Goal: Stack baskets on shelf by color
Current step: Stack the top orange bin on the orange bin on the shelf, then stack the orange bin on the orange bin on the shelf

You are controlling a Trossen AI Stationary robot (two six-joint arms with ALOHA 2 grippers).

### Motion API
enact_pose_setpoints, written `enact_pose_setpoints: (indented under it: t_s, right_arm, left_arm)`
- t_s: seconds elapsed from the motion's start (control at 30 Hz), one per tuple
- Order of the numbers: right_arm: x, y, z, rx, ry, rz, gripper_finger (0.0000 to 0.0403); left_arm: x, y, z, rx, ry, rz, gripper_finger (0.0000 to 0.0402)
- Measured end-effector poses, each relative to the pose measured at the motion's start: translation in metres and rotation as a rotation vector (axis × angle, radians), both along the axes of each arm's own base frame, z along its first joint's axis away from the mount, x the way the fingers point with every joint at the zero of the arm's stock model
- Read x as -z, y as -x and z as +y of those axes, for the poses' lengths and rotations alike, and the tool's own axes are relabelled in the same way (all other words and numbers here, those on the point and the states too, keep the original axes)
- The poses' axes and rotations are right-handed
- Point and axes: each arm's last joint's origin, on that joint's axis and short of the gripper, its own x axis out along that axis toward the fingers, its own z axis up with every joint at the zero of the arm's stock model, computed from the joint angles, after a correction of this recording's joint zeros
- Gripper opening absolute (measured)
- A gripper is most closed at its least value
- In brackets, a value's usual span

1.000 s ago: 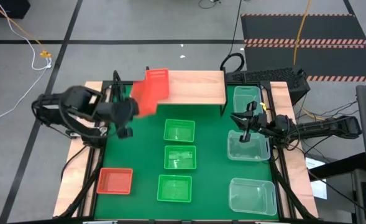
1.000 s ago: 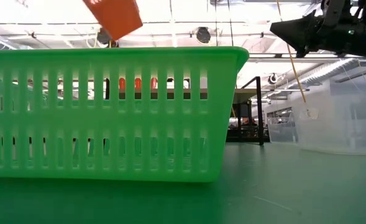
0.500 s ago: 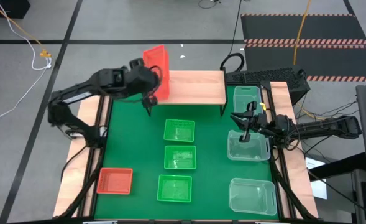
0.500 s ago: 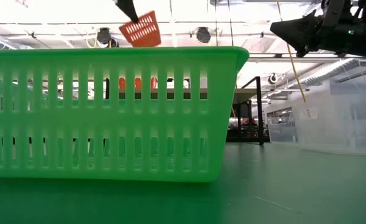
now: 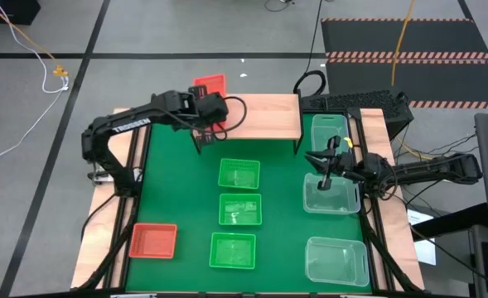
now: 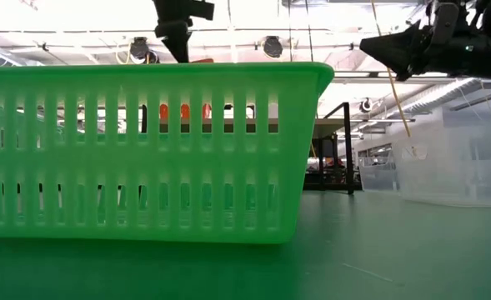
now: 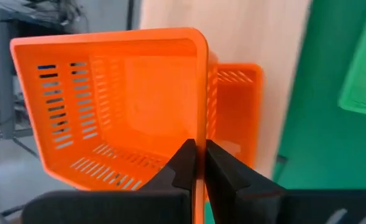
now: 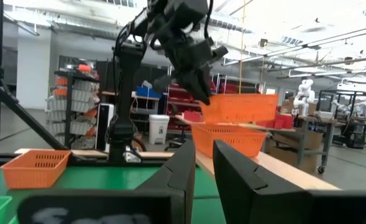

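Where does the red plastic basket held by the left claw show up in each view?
High view: red plastic basket at the wooden shelf's left end.
Low view: only a red sliver above the green slotted basket.
Left wrist view: fills the centre, left claw pinching its rim.
Right wrist view: tilted, right of centre.
Shared landmark: the shelf.

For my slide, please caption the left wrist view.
Left gripper pinches a red basket's rim above another red basket on the shelf.
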Motion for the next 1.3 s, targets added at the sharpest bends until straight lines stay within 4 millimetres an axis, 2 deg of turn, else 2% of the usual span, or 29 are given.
enact_pose_setpoints:
  t_s: [0.17, 0.4, 0.87, 0.97, 1.1, 1.3]
  right_arm:
    - [-0.0005, 0.0001, 0.0000, 0.000, 0.001, -0.005, 0.0050]
    - [-0.0010, 0.0003, 0.0000, -0.004, -0.013, -0.015, 0.0050]
    - [-0.0030, 0.0009, 0.0000, -0.005, -0.012, -0.036, 0.0050]
    - [-0.0030, 0.0009, 0.0000, -0.004, -0.011, -0.036, 0.0050]
    - [-0.0045, 0.0015, 0.0001, -0.003, -0.008, -0.052, 0.0050]
    - [-0.0045, 0.0015, 0.0001, -0.004, -0.009, -0.052, 0.0050]
  left_arm:
    - [0.0034, 0.0040, -0.0040, -0.028, 0.080, 0.016, 0.0007]
    - [0.0032, 0.0033, -0.0044, -0.038, 0.086, 0.001, 0.0036]
    - [0.0031, 0.0041, -0.0021, -0.069, 0.082, -0.011, 0.0049]
    - [0.0031, 0.0043, -0.0016, -0.081, 0.082, -0.017, 0.0077]
    - [0.0029, 0.0043, -0.0018, -0.105, 0.075, -0.027, 0.0135]
    - [0.0008, 0.0062, 0.0019, -0.172, -0.063, -0.004, 0.0219]
